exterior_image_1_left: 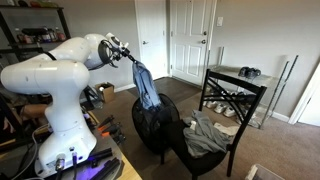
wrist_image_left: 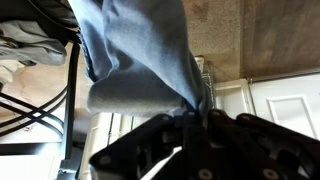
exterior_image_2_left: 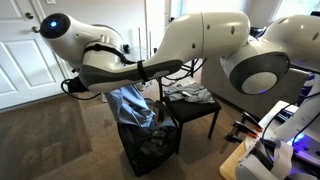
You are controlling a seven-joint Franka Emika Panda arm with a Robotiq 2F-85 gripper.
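Note:
My gripper (exterior_image_1_left: 129, 57) is shut on the top of a blue denim garment (exterior_image_1_left: 147, 88) and holds it hanging in the air. The garment's lower end dangles into a black mesh hamper (exterior_image_1_left: 158, 128) on the carpet. In an exterior view the gripper (exterior_image_2_left: 112, 90) holds the same blue garment (exterior_image_2_left: 131, 103) above the hamper (exterior_image_2_left: 150, 145). In the wrist view the blue cloth (wrist_image_left: 135, 50) fills the upper frame and is pinched between the fingers (wrist_image_left: 190, 112).
A black chair (exterior_image_1_left: 215, 140) with grey clothes (exterior_image_1_left: 208, 135) on its seat stands beside the hamper. A glass-and-metal shoe rack (exterior_image_1_left: 238, 92) stands behind it. White doors (exterior_image_1_left: 190, 40) are at the back. The robot's base (exterior_image_1_left: 60, 125) sits on a wooden bench.

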